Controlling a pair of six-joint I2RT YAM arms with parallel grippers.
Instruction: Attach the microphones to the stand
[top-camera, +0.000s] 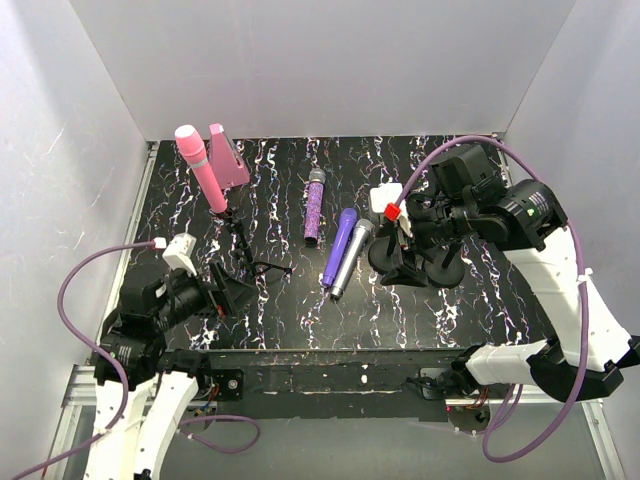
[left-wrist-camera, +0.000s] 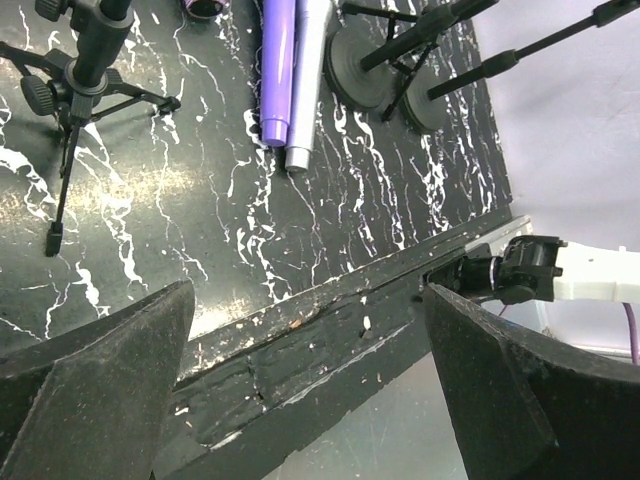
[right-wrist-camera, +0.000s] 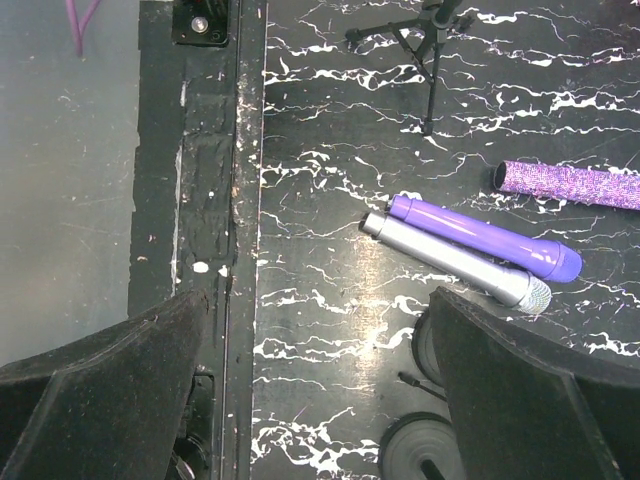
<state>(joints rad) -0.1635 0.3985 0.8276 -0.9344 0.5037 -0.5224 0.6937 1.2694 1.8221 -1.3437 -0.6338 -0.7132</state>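
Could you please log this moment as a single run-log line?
pink microphone: on tripod stand | glittery microphone, purple microphone, silver microphone: flat on table | left gripper: open | right gripper: open

Just ahead of the left claw (left-wrist-camera: 308, 300) stands the tripod stand (top-camera: 241, 248), bearing the mounted microphone (top-camera: 203, 170); the wedge block (top-camera: 228, 155) sits just beside that. Between the claws lie the left microphone (top-camera: 339, 245) and the right microphone (top-camera: 353, 258), touching side by side, with the far microphone (top-camera: 315, 205) beyond them. The round-base stands (top-camera: 398, 268) sit right under the right claw (right-wrist-camera: 320, 300).

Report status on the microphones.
Left gripper, right gripper open, empty. Pink microphone on tripod stand. Glittery purple, plain purple, silver microphones flat on table. Unobstructed.
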